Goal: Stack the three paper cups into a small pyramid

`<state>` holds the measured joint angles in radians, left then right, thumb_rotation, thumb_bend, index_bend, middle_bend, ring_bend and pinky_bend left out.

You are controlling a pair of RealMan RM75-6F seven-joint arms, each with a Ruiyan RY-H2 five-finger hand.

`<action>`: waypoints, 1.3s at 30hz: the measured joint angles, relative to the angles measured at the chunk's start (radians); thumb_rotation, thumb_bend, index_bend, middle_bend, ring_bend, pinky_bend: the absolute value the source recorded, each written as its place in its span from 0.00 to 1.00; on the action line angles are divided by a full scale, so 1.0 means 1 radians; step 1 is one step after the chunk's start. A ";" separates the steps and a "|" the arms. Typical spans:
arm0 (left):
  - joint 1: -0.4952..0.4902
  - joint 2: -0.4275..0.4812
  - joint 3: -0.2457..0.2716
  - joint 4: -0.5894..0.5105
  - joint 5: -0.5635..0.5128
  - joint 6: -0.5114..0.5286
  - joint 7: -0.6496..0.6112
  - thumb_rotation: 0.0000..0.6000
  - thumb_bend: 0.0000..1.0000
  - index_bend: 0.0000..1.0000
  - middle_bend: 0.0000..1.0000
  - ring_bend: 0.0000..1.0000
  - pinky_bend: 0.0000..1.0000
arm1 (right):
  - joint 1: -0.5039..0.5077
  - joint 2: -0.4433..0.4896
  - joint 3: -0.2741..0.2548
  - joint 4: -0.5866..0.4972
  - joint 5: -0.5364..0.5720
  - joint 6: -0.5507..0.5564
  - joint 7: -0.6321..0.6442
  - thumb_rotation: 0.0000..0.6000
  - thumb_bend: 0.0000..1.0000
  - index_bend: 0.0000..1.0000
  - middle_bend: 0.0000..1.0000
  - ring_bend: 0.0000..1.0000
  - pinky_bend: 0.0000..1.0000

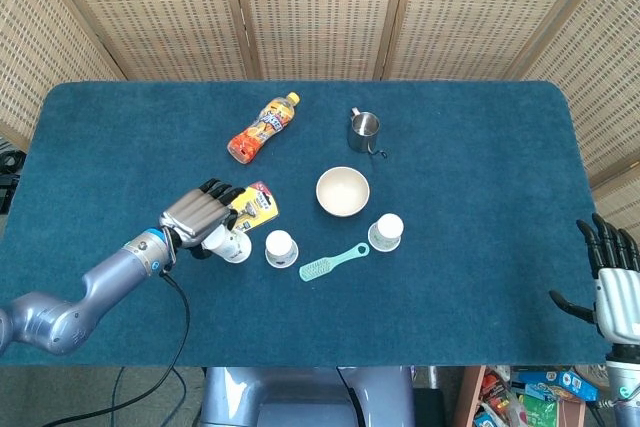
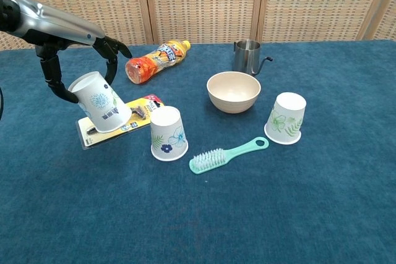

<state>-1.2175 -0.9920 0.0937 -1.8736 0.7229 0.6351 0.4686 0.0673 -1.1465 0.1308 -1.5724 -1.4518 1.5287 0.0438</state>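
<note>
left robot hand [image 2: 77,60] grips a tilted paper cup [image 2: 102,102], hiding part of the razor pack [image 2: 137,113]; right robot hand [image 1: 612,282] open, cropped.

Three white paper cups are in play, all mouth-down. The held cup [image 2: 101,102] bears a blue starburst print and hangs tilted in the left hand [image 2: 74,60], its base up toward the hand and its open rim low over the surface, left of the other two. The middle cup [image 2: 168,133] stands inverted on the surface, printed with pale leaves and a dark blue flower. The right cup [image 2: 285,119] also stands inverted, well apart from the middle one, with a green leaf print. In the head view the held cup [image 1: 227,244] lies just beside the middle cup [image 1: 281,248], and the right cup [image 1: 386,231] sits farther off.
</note>
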 measured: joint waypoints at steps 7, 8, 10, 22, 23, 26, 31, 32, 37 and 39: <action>-0.044 -0.045 0.037 0.023 -0.097 0.010 0.062 1.00 0.27 0.45 0.00 0.00 0.00 | 0.000 -0.001 0.001 0.001 -0.002 0.002 0.006 1.00 0.10 0.00 0.00 0.00 0.00; -0.052 -0.056 0.042 0.027 -0.111 0.013 0.072 1.00 0.27 0.45 0.00 0.00 0.00 | 0.000 -0.001 0.001 0.001 -0.002 0.003 0.006 1.00 0.10 0.00 0.00 0.00 0.00; -0.062 -0.072 0.049 0.032 -0.129 0.019 0.082 1.00 0.27 0.45 0.00 0.00 0.00 | 0.000 -0.001 0.001 0.002 -0.004 0.005 0.008 1.00 0.10 0.00 0.00 0.00 0.00; -0.120 -0.181 0.082 0.071 -0.249 0.079 0.165 1.00 0.27 0.45 0.00 0.00 0.00 | -0.004 0.003 0.002 0.004 -0.009 0.016 0.031 1.00 0.10 0.00 0.00 0.00 0.00; -0.126 -0.193 0.084 0.076 -0.264 0.088 0.174 1.00 0.27 0.45 0.00 0.00 0.00 | -0.005 0.004 0.002 0.004 -0.010 0.017 0.033 1.00 0.10 0.00 0.00 0.00 0.00; -0.138 -0.227 0.087 0.091 -0.302 0.114 0.194 1.00 0.27 0.45 0.00 0.00 0.00 | -0.005 0.005 0.002 0.004 -0.010 0.015 0.036 1.00 0.10 0.00 0.00 0.00 0.00; -0.156 -0.281 0.088 0.116 -0.354 0.144 0.226 1.00 0.27 0.45 0.00 0.00 0.00 | -0.005 0.007 0.001 0.002 -0.014 0.017 0.041 1.00 0.10 0.00 0.00 0.00 0.00; -0.160 -0.293 0.086 0.121 -0.365 0.151 0.231 1.00 0.27 0.45 0.00 0.00 0.00 | -0.005 0.007 0.001 0.002 -0.015 0.018 0.041 1.00 0.10 0.00 0.00 0.00 0.00; -0.174 -0.322 0.072 0.133 -0.403 0.168 0.248 1.00 0.27 0.45 0.00 0.00 0.00 | -0.007 0.009 0.002 0.001 -0.014 0.021 0.046 1.00 0.10 0.00 0.00 0.00 0.00; -0.180 -0.328 0.067 0.136 -0.417 0.171 0.254 1.00 0.27 0.45 0.00 0.00 0.00 | -0.007 0.009 0.002 0.002 -0.015 0.022 0.048 1.00 0.10 0.00 0.00 0.00 0.00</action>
<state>-1.3976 -1.3200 0.1610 -1.7371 0.3056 0.8065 0.7230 0.0605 -1.1374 0.1333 -1.5707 -1.4668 1.5506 0.0917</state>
